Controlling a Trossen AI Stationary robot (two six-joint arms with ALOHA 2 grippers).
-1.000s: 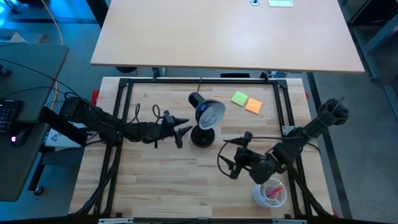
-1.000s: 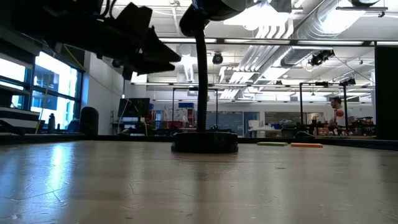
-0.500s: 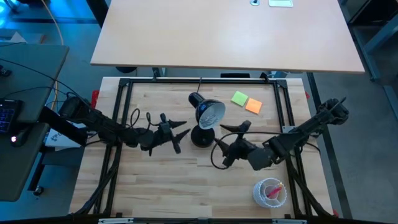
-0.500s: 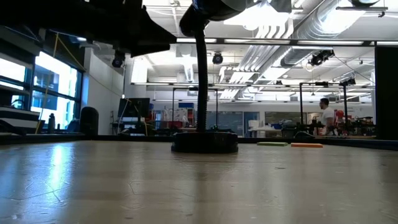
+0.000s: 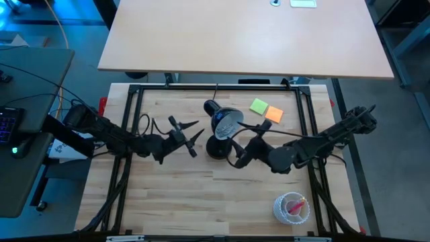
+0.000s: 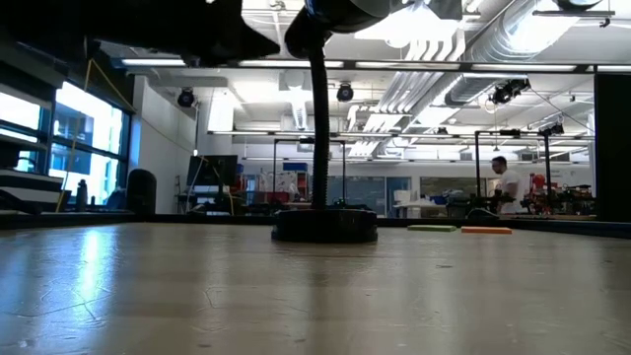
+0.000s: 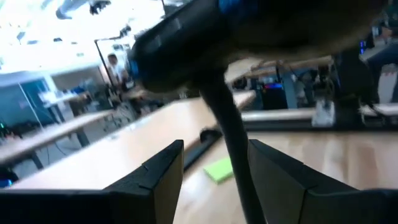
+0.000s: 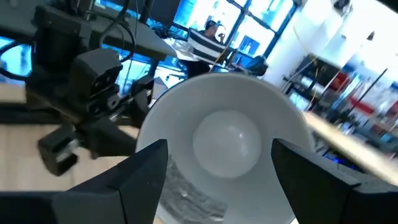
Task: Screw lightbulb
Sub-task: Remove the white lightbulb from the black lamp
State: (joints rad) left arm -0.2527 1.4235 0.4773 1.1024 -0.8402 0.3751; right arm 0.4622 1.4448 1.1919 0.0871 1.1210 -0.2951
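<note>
- the lightbulb (image 8: 226,140) sat inside the white shade of the black desk lamp (image 5: 224,124), its frosted globe in the middle of the right wrist view.
- the lamp stood near the centre of the high view, its round base (image 5: 219,148) on the wooden counter (image 5: 175,195).
- the right end effector (image 5: 247,138) was just right of the lamp head, fingers (image 8: 140,171) spread wide to either side of the shade and holding nothing.
- the left end effector (image 5: 190,132) hung left of the lamp, apart from it, fingers (image 7: 163,171) partly open and empty, the lamp's stem showing between them.
- a green note (image 5: 259,105) and an orange note (image 5: 273,114) lay touching, right of the lamp and above it in the high view.
- a clear cup (image 5: 291,208) with pink contents stood at the lower right.
- a person (image 6: 507,182) stood far off in the room.
</note>
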